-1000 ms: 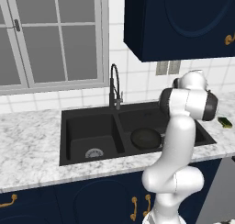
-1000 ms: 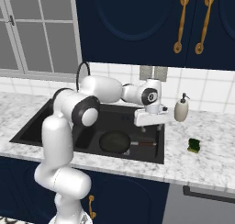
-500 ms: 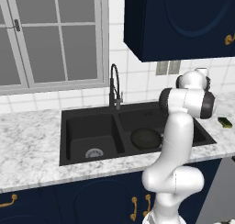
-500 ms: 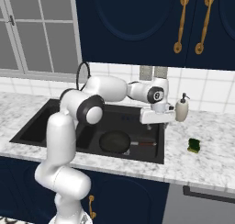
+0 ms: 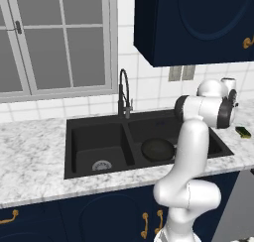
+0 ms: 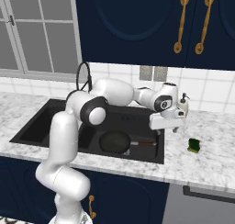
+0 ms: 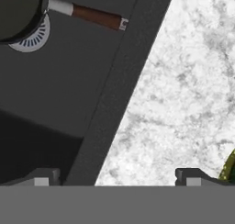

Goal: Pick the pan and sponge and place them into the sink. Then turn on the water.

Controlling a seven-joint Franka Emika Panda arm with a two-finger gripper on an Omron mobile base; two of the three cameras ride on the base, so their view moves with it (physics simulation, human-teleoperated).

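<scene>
The pan [image 6: 114, 141] lies in the sink's [image 6: 55, 109] right basin as the spread, empty gripper [image 6: 173, 127] hangs above the sink's right rim. The sponge [image 6: 194, 145] waits on the marble counter [image 6: 215, 163] right of the sink; light and soft, it likely suits a pinch across its short sides

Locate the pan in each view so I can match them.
Left base view: the pan lies in the right basin, partly behind the arm.
Right base view: centre, on the basin floor, handle pointing right.
Hand view: top left corner, over the drain.
Shared landmark: the sink.
</scene>
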